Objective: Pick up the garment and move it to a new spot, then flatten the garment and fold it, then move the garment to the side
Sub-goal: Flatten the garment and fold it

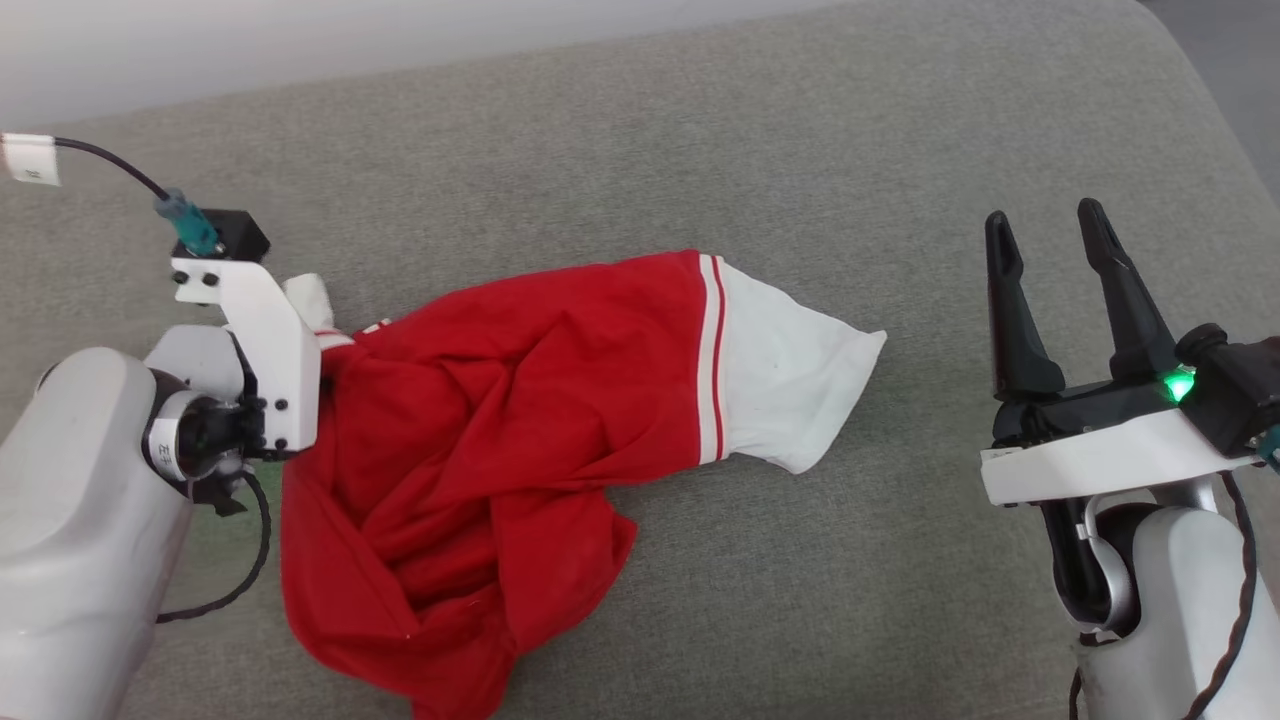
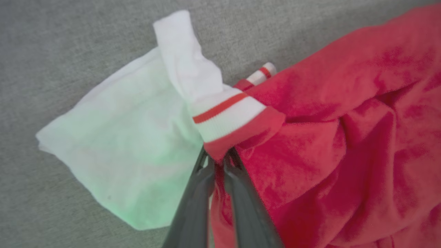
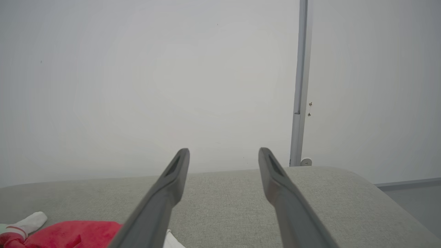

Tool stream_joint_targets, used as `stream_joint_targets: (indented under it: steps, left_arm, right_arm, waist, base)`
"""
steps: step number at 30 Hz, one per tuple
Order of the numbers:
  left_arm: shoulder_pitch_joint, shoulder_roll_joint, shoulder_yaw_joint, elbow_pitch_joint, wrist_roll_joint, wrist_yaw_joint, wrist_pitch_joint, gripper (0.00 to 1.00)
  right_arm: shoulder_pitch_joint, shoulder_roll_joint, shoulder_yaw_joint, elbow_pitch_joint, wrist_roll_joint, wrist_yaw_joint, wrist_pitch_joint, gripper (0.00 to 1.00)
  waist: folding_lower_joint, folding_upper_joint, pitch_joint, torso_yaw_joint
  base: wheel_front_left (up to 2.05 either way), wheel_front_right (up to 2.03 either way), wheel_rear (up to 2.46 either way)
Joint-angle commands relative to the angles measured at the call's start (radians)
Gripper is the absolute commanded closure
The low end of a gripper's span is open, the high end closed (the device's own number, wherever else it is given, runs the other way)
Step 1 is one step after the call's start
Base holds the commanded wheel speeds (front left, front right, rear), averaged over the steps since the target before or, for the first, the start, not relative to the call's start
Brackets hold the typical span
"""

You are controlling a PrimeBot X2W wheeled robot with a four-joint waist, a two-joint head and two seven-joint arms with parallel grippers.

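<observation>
1. The garment (image 1: 480,400) is seen crumpled in a loose heap on the grey fabric surface (image 1: 700,150), towards the robot's left of centre.
2. One sleeve is laid out towards the robot's right, ended by white stripe trim (image 1: 712,360) and a white cuff (image 1: 790,385) lying flat on the surface.
3. The left hand (image 2: 217,160) is positioned at the left edge of the heap. In the left wrist view its two dark fingers are drawn almost together, and a fold of red fabric is pinched between them just below a white band with a red stripe (image 2: 224,117).
4. A second white cuff (image 2: 120,137) is spread on the surface beside that grip.
5. The right hand (image 1: 1045,225) is held with its fingers spread apart and nothing between them, well apart from the garment.
6. No lettering is visible on the garment as it lies.
</observation>
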State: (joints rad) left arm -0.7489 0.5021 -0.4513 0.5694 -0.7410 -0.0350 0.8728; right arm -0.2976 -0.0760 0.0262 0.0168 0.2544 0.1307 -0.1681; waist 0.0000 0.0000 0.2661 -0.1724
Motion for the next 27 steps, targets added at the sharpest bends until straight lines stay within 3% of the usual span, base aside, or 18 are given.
stream_joint_targets:
  steps: [1, 6, 11, 18, 23, 27]
  left_arm:
    - [-0.013, 0.004, 0.007, -0.003, -0.007, -0.003, -0.011, 1.0]
    - [0.014, 0.024, 0.024, -0.046, -0.018, 0.0, -0.033, 1.0]
    - [0.098, 0.068, 0.073, -0.166, -0.047, 0.033, -0.071, 1.0]
    - [0.332, 0.12, 0.153, -0.386, -0.094, 0.132, -0.121, 1.0]
    - [0.486, 0.111, 0.189, -0.47, -0.126, 0.195, -0.149, 1.0]
    - [0.55, 0.102, 0.184, -0.474, -0.138, 0.217, -0.144, 1.0]
  right_arm:
    - [-0.003, 0.002, -0.007, 0.001, -0.006, 0.0, -0.003, 0.0]
    - [0.009, 0.002, -0.016, -0.004, -0.009, 0.0, 0.006, 0.0]
    - [0.023, 0.004, -0.032, -0.019, -0.019, 0.0, 0.019, 0.0]
    - [0.037, 0.006, -0.047, -0.038, -0.019, 0.0, 0.035, 0.0]
    - [0.036, 0.008, -0.043, -0.044, -0.016, 0.0, 0.046, 0.0]
    - [0.035, 0.007, -0.038, -0.043, -0.01, 0.0, 0.052, 0.0]
  waist:
    - [0.0, 0.0, -0.005, 0.011]
    - [0.0, 0.0, -0.018, 0.035]
    - [0.0, 0.0, -0.031, 0.068]
    - [0.0, 0.0, -0.037, 0.111]
    - [0.0, 0.0, -0.037, 0.131]
    - [0.0, 0.0, -0.039, 0.14]
  base:
    - [0.0, 0.0, 0.0]
    - [0.0, 0.0, 0.0]
    - [0.0, 0.0, 0.0]
    - [0.0, 0.0, 0.0]
    - [0.0, 0.0, 0.0]
    - [0.0, 0.0, 0.0]
